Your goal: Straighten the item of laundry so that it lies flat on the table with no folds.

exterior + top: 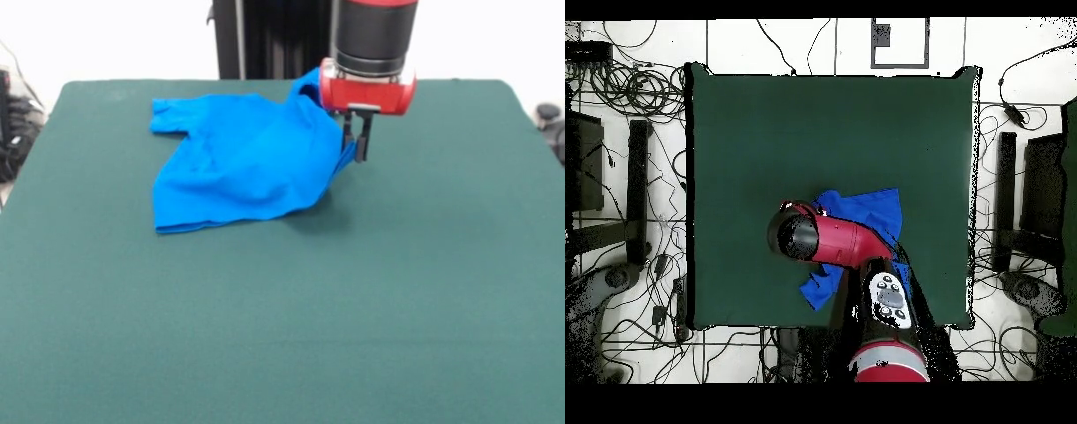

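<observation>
The item of laundry (238, 159), a bright blue T-shirt, lies crumpled on the far left-centre of the dark green table (353, 300). One sleeve sticks out at its far left. Its right edge is pulled up off the cloth into my gripper (357, 150), whose dark fingers are shut on the fabric. More blue fabric rises behind the red wrist. In the overhead view the arm's head covers the gripper. There the item of laundry (868, 210) shows on both sides of the red arm (835, 240), near the table's (765, 130) bottom edge.
Cables and stands surround the table on the floor (625, 90). A black column (265, 40) stands behind the table's far edge. A dark object (549, 113) sits off the table's right corner.
</observation>
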Available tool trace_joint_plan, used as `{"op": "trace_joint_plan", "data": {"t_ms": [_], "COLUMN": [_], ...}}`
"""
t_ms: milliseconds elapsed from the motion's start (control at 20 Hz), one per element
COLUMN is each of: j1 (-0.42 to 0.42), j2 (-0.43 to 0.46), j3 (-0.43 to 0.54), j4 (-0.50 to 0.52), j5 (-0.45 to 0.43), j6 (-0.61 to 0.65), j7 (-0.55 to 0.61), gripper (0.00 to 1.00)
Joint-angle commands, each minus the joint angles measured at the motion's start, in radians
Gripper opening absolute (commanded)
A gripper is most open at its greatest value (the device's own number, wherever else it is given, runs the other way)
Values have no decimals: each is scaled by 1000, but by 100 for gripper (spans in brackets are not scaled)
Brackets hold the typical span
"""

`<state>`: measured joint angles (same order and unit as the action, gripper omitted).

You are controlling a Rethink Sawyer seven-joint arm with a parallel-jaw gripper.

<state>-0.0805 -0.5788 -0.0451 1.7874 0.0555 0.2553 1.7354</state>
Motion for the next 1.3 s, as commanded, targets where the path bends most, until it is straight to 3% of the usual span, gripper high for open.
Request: {"op": "trace_joint_plan", "data": {"t_ms": [50,1300], "j1": [53,84], "j2": [38,62], "j3": [25,12], "j4": [-72,-120], "j5": [53,73], "j6": [103,133], "j7": [186,201], "gripper": [0,0]}}
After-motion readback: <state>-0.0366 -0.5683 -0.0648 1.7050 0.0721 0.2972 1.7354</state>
